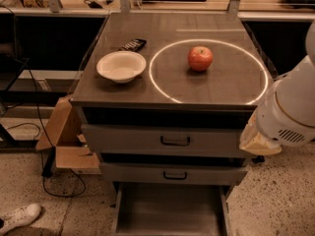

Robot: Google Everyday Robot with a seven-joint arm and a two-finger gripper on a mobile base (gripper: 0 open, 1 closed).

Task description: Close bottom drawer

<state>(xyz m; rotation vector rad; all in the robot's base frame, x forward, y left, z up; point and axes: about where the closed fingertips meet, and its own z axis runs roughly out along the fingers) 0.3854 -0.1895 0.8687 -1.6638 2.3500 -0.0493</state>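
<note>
The bottom drawer of the grey metal cabinet is pulled out toward me. Its plain grey tray is empty, and its front panel and handle are cut off by the bottom edge of the view. The two drawers above it, the top drawer and the middle drawer, are pushed in. My white arm comes in from the right. My gripper shows as a pale yellowish end beside the cabinet's right front corner, level with the top drawer. It is well above the bottom drawer and to its right.
On the cabinet top are a white bowl, a dark small object behind it, and a red apple inside a white ring. A cardboard box and cables lie on the floor at left. A white shoe is at bottom left.
</note>
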